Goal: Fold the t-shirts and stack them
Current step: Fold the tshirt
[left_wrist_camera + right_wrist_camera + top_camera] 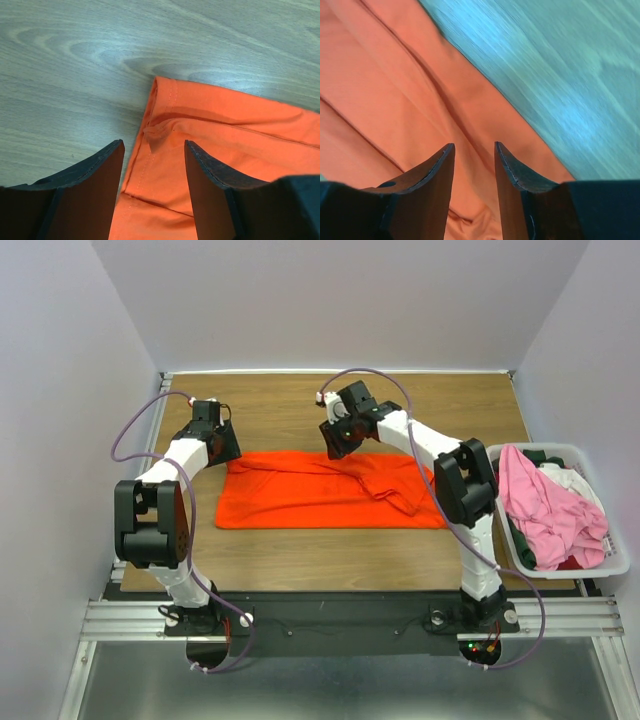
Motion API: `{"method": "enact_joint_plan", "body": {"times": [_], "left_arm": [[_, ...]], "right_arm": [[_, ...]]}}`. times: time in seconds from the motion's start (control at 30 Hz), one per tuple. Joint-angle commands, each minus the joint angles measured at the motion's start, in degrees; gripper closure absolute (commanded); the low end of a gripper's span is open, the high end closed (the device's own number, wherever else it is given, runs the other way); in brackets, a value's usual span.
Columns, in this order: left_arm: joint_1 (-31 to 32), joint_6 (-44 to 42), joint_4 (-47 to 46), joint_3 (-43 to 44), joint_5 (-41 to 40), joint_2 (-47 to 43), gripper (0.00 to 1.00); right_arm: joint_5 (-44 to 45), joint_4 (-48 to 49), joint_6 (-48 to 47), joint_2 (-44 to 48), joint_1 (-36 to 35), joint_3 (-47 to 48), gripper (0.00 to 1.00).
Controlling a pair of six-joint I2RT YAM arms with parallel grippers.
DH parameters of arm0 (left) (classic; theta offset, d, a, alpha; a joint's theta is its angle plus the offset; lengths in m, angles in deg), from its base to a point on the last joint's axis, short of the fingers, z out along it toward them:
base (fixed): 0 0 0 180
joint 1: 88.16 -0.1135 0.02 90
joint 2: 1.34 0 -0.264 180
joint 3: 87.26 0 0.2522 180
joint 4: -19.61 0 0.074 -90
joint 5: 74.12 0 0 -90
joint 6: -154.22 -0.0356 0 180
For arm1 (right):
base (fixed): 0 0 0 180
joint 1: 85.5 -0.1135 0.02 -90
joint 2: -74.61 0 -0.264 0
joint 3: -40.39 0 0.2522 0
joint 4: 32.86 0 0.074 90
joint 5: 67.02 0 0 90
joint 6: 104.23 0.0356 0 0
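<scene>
A bright orange t-shirt [300, 495] lies spread flat across the middle of the wooden table [450, 410], with a rumpled fold near its right side. My left gripper [222, 445] hovers at the shirt's far-left corner. In the left wrist view its jaws stand open [154, 145] over the hemmed corner of the orange cloth [225, 115]. My right gripper [335, 440] is at the shirt's far edge, near the middle. It is open [474, 146] in the right wrist view, above creased orange cloth [395, 75] beside the edge. Neither gripper pinches cloth.
A white plastic bin [575, 572] stands at the table's right edge. It holds a pink shirt [545, 505], a dark green one [527, 550] and white cloth [570, 480]. Grey walls close in the back and both sides. Bare wood lies beyond the shirt.
</scene>
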Motion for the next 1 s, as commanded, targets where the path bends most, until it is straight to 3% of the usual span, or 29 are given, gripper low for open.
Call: {"method": "enact_joint_plan", "body": {"times": [0.0,0.3,0.37,0.43,0.53,0.7,0.97], "left_arm": [[-0.22,0.77,0.74,0.63,-0.34,-1.79,0.37],[-0.22,1.64,0.83,0.11,0.01,-2.76,0.37],[-0.22,1.73,0.92,0.11,0.02,-2.85,0.37],[-0.22,1.73,0.92,0.11,-0.07,-2.85,0.37],[-0.22,1.73,0.83,0.02,0.02,-2.76,0.37],[-0.22,2.26,1.01,-0.51,-0.25,-2.85,0.37],[-0.22,3.4,1.18,-0.95,0.19,-3.02,0.37]], "right_arm": [[-2.16,1.16,-1.19,-2.35,-1.84,3.55,0.57],[-1.99,1.24,-1.02,-6.75,-2.72,7.33,0.6],[-1.81,1.24,-1.19,-6.75,-2.81,7.43,0.65],[-1.64,1.24,-1.28,-6.31,-2.99,7.07,0.77],[-1.02,1.16,-1.46,-5.26,-3.51,6.11,0.83],[-0.14,1.24,-2.42,-2.18,-4.74,1.98,0.89],[4.07,2.47,-2.95,2.91,-7.38,-4.7,0.89]]}}
